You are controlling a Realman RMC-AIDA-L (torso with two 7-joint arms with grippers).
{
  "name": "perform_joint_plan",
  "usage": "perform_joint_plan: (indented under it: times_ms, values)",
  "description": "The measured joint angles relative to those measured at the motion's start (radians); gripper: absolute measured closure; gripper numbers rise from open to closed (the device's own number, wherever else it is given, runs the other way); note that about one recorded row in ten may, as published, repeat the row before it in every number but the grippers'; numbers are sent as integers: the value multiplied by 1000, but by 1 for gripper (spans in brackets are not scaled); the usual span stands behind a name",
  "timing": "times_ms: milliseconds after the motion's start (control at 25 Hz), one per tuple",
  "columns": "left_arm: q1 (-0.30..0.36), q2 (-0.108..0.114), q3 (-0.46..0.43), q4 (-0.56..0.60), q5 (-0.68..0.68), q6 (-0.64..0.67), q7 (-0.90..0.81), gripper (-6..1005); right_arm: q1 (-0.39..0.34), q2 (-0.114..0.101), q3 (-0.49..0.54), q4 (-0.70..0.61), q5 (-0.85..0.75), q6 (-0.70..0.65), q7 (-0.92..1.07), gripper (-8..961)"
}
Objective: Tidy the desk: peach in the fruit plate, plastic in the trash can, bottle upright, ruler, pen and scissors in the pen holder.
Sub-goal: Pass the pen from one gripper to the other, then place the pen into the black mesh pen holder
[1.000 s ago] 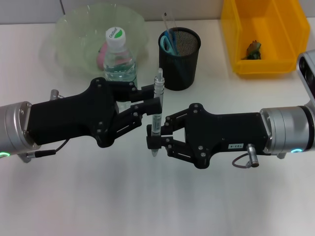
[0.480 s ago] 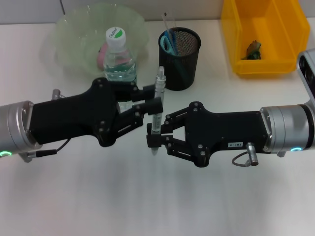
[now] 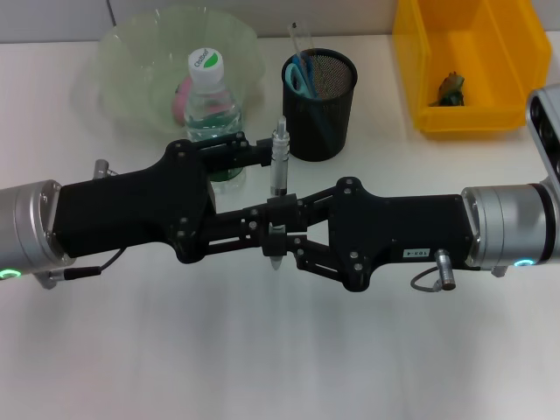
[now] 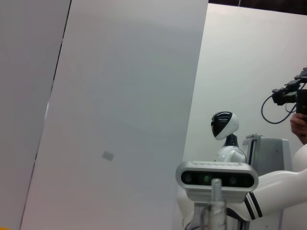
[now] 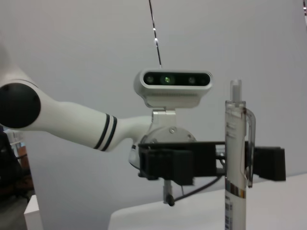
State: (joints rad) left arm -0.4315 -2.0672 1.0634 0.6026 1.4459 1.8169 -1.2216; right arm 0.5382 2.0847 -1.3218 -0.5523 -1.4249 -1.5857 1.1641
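A clear pen (image 3: pixel 279 171) stands upright above the middle of the desk, and my right gripper (image 3: pixel 276 234) is shut on its lower part. My left gripper (image 3: pixel 262 194) is open, with one finger on each side of the pen and apart from it. The right wrist view shows the pen (image 5: pixel 237 158) with the left gripper's fingers (image 5: pixel 168 163) spread behind it. The bottle (image 3: pixel 210 101) stands upright in front of the green fruit plate (image 3: pixel 131 52), where the pink peach (image 3: pixel 179 98) lies. The black mesh pen holder (image 3: pixel 320 109) contains the blue scissors (image 3: pixel 299 74) and a clear ruler (image 3: pixel 297 42).
The yellow trash can (image 3: pixel 507 79) sits at the back right with a crumpled piece of plastic (image 3: pixel 451 89) inside. The left wrist view shows the pen's top (image 4: pixel 217 189) in front of the right arm's camera (image 4: pixel 217 178) and a wall.
My left gripper has opened and let go of the pen's upper part. The right gripper keeps its hold, and the pen has shifted slightly up and back.
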Motion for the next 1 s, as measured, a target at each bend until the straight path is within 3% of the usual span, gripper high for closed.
perform_joint_plan:
  times_ms: [240, 400, 440, 640, 1000]
  values:
    - [14, 6, -16, 6, -1, 5, -3, 308, -15, 1, 23, 2, 2, 17, 0, 821]
    - [33, 5, -24, 7, -2, 6, 8, 306, -22, 0, 83, -2, 4, 25, 1, 821]
    - [43, 4, -25, 8, -3, 6, 13, 306, -23, 0, 154, -5, 4, 45, 3, 821]
    - [46, 3, -23, -1, 2, 7, 16, 306, -8, 2, 294, -11, 12, 147, 10, 822]
    - [47, 1, -2, -4, 6, 1, 16, 309, 53, 3, 304, 3, 70, 376, -26, 820]
